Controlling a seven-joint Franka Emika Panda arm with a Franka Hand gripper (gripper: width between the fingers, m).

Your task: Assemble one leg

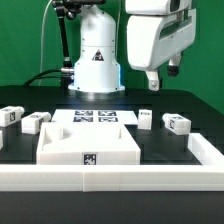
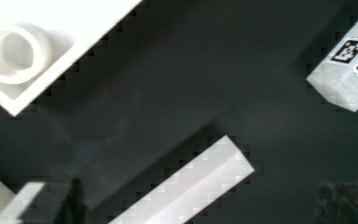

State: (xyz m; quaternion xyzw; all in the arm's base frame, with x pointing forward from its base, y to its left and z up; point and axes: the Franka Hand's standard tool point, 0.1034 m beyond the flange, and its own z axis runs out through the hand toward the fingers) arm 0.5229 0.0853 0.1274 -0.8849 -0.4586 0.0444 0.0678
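Observation:
Several small white legs with marker tags lie on the black table: two at the exterior view's left (image 1: 10, 117) (image 1: 35, 122) and two at its right (image 1: 146, 118) (image 1: 177, 124). My gripper (image 1: 153, 78) hangs high above the right-hand legs, open and empty. In the wrist view one tagged leg (image 2: 350, 65) lies on the dark table, well away from my gripper (image 2: 190, 208). Its fingers (image 2: 28, 203) show only as dim, blurred shapes at the frame's corners.
The large white square panel (image 1: 90, 145) lies mid-table, and its corner with a rimmed recess shows in the wrist view (image 2: 19, 55). The marker board (image 1: 95, 117) lies behind it. A white wall (image 1: 110, 180) runs along the front. A white strip (image 2: 202, 180) crosses under the gripper.

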